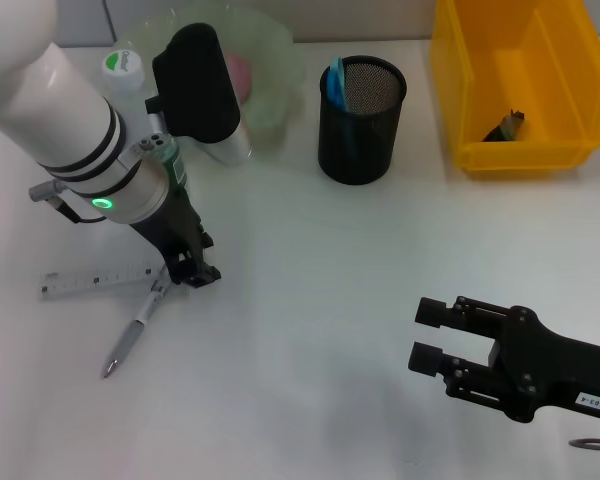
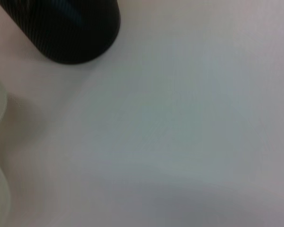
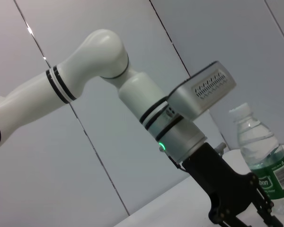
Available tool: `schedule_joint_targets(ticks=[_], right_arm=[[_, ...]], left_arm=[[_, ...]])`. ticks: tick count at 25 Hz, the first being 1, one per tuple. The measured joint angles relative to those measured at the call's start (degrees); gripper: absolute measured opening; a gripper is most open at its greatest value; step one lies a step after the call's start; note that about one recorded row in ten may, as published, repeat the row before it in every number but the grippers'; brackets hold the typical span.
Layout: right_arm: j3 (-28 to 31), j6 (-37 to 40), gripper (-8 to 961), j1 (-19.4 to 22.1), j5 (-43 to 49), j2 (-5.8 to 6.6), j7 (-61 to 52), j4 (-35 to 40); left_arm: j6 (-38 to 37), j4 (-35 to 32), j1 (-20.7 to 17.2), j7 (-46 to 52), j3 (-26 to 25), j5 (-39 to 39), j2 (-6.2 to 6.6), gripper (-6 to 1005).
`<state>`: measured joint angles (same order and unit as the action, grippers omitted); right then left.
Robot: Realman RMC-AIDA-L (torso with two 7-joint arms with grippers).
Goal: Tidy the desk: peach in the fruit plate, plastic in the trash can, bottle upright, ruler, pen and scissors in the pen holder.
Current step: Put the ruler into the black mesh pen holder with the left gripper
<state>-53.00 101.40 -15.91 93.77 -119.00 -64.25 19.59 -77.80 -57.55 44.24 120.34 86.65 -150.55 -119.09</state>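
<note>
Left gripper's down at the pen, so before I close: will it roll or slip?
Likely yes. The pen looks thin, round and smooth, lying flat on the table, so a nudge from the left gripper could roll it. It should stay stiff.

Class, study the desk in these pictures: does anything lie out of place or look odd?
Yes. The pen lies loose on the table below the left gripper, not in the pen holder. Nothing looks spilled or damaged.
</note>
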Motion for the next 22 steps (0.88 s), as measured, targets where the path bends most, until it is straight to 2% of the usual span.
schedule_joint_targets(ticks=[7, 14, 18, 22], right_arm=[[0.0, -0.1, 619, 0.0, 0.0, 0.00, 0.0, 0.0], [0.0, -0.2, 619, 0.0, 0.0, 0.00, 0.1, 0.0], [0.0, -0.7, 619, 0.0, 0.0, 0.00, 0.4, -0.2], [0.0, -1.0, 619, 0.0, 0.1, 0.00, 0.4, -0.2]], left_arm=[[-1.9, -4.6, -0.7, 0.3, 0.0, 1.9, -0.04, 408], [-7.1, -16.8, -2.9, 2.2, -0.5, 3.7, 0.28, 415], [-9.5, -23.4, -4.4, 2.6, -3.0, 7.4, 0.34, 418], [-10.3, -26.6, -5.2, 2.5, -5.8, 11.1, 0.42, 422]])
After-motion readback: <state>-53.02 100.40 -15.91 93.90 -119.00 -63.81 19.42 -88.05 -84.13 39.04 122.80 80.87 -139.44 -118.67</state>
